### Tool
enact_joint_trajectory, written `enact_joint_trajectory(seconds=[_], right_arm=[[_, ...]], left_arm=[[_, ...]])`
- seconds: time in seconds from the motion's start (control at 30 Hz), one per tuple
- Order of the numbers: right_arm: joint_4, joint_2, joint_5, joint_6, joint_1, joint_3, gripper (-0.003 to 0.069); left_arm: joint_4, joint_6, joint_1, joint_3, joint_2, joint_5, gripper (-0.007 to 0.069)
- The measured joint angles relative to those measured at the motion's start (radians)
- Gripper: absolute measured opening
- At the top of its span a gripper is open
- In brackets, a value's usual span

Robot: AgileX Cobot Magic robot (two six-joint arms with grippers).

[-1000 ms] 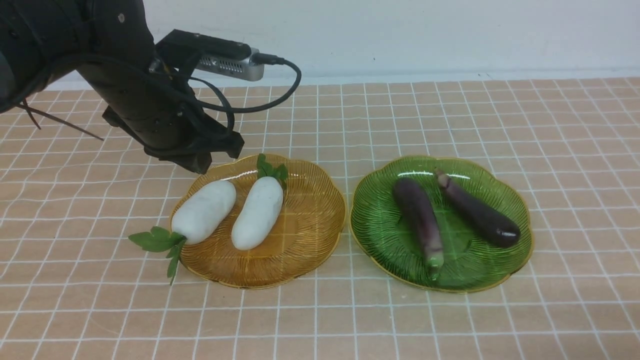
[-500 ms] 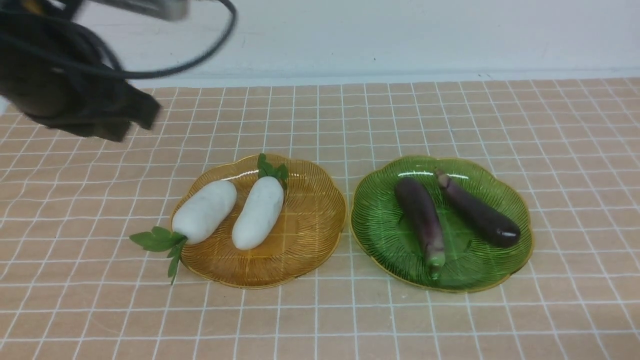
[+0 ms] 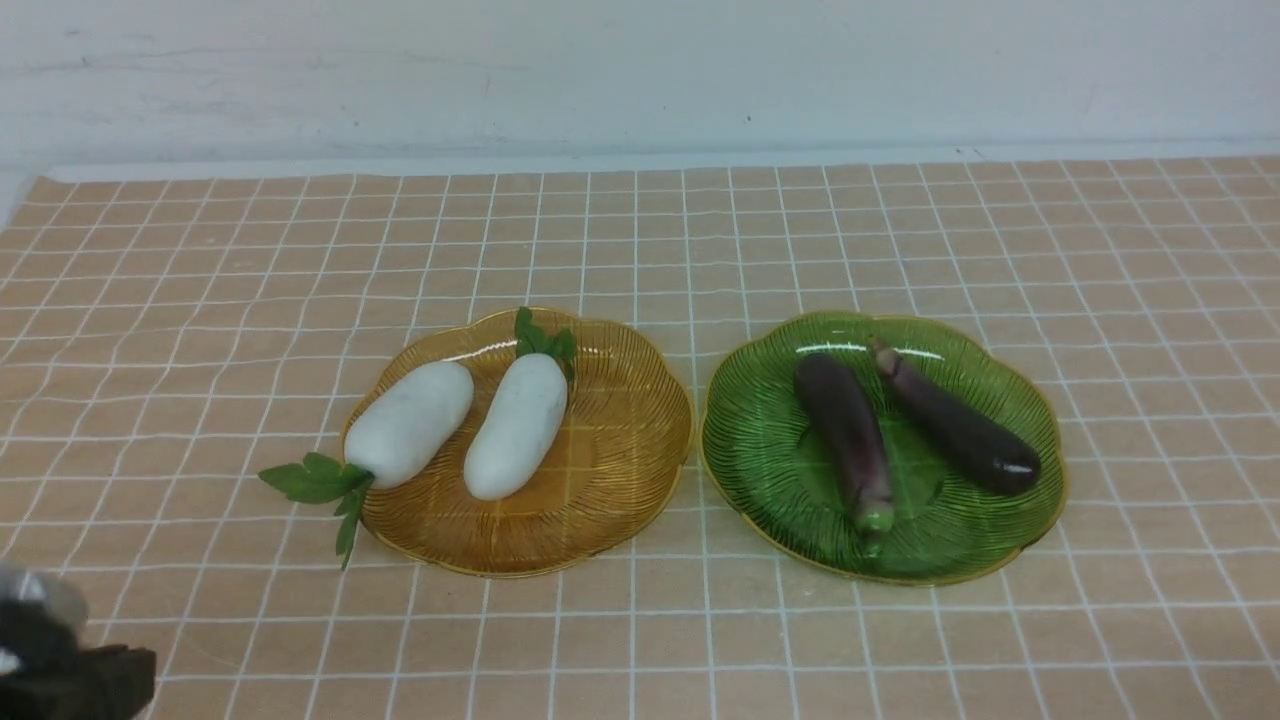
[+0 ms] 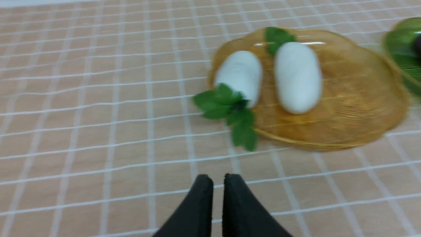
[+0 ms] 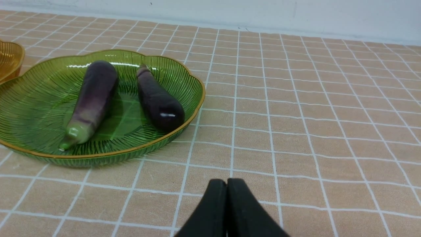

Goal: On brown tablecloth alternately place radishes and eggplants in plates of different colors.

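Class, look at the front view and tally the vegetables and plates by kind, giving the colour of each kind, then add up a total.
White radishes: 2
Dark purple eggplants: 2
Amber plate: 1
Green plate: 1
Total: 6

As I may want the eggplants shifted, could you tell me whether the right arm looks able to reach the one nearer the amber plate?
Probably yes: that eggplant lies uncovered in the green plate, and the right gripper is empty, though its shut jaws would need opening first.
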Motion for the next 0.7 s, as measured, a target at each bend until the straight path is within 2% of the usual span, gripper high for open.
enact_joint_trajectory(seconds=[0.2, 0.43, 0.7], right_arm=[[0.0, 0.0, 0.0, 0.0, 0.0, 0.0, -0.0015], [0.0, 0.0, 0.0, 0.0, 0.0, 0.0, -0.0015], [0.0, 0.0, 0.0, 0.0, 0.0, 0.0, -0.0015]], left_arm=[[-0.008, 0.005, 0.081, 0.156, -0.167, -0.049, 0.0038], [-0.022, 0.006, 0.066, 0.21, -0.177, -0.091, 0.0038], [-0.022, 0.015, 0.047, 0.21, -0.177, -0.061, 0.0038]])
